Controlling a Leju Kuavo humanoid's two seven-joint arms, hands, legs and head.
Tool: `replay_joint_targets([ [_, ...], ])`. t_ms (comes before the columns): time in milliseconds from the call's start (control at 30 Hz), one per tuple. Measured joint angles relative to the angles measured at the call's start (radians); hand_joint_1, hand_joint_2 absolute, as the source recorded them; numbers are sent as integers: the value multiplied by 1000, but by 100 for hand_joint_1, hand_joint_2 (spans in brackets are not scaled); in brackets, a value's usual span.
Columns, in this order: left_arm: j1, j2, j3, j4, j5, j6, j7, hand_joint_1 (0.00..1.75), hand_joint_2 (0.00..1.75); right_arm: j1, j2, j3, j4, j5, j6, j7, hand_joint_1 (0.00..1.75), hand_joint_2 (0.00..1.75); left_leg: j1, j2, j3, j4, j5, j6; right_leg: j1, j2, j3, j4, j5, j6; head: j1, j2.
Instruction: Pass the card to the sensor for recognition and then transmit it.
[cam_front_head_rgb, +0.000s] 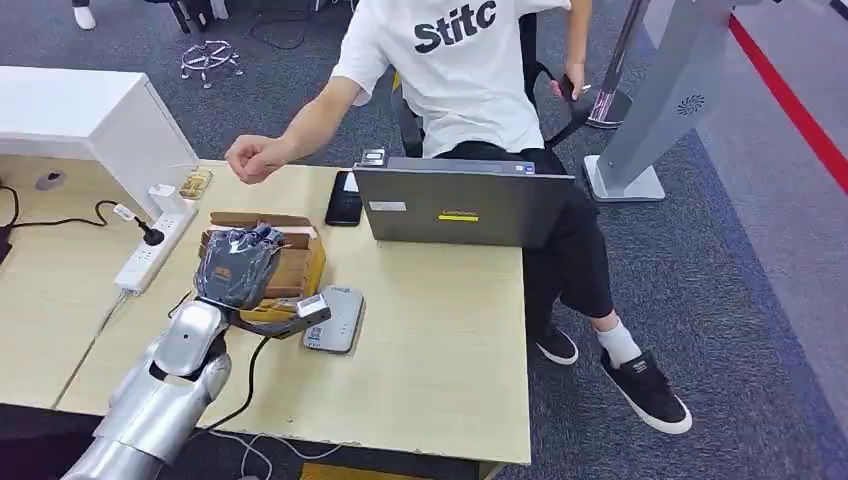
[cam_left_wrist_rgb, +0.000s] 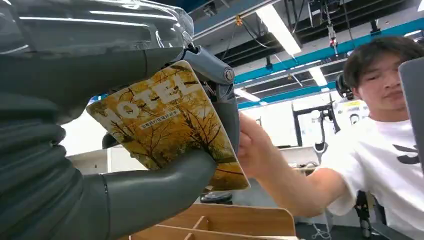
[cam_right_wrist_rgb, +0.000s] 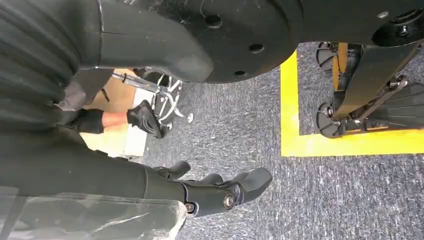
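Note:
My left hand (cam_front_head_rgb: 237, 265), wrapped in clear plastic, is raised over the wooden organizer (cam_front_head_rgb: 292, 268) on the table. In the left wrist view it pinches a yellow card (cam_left_wrist_rgb: 165, 120), printed with autumn trees and "HOTEL", between thumb and fingers. The grey card sensor (cam_front_head_rgb: 338, 318) lies flat on the table just right of and below my hand. A seated person's hand (cam_front_head_rgb: 255, 158) hovers as a loose fist beyond the organizer, apart from mine; the left wrist view shows that hand (cam_left_wrist_rgb: 252, 147) just past the card's edge. My right hand (cam_right_wrist_rgb: 200, 192) hangs over grey carpet, fingers loosely extended, holding nothing.
A grey laptop (cam_front_head_rgb: 462, 208) stands at the table's far side in front of the person, with a black phone (cam_front_head_rgb: 344, 198) beside it. A white power strip (cam_front_head_rgb: 150, 250) and cables lie left of the organizer. A white cabinet (cam_front_head_rgb: 80, 115) sits at the far left.

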Motion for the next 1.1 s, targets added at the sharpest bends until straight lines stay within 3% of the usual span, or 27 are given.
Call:
replay_joint_targets([
  [333,13,-36,-77,0,10,-30,-20,159,175,0,0,0,0,7,1,0,0,175,0,0,0,0,0,0,0,0,0,0,0,0,0,0],
  [567,15,-58,-116,10,6,-61,-20,169,175,0,0,0,0,12,3,2,0,175,0,0,0,0,0,0,0,0,0,0,0,0,0,0],
  [1100,12,-101,-198,209,-32,-91,2,175,175,-2,0,0,0,39,10,6,0,175,0,0,0,0,0,0,0,0,0,0,0,0,0,0],
])
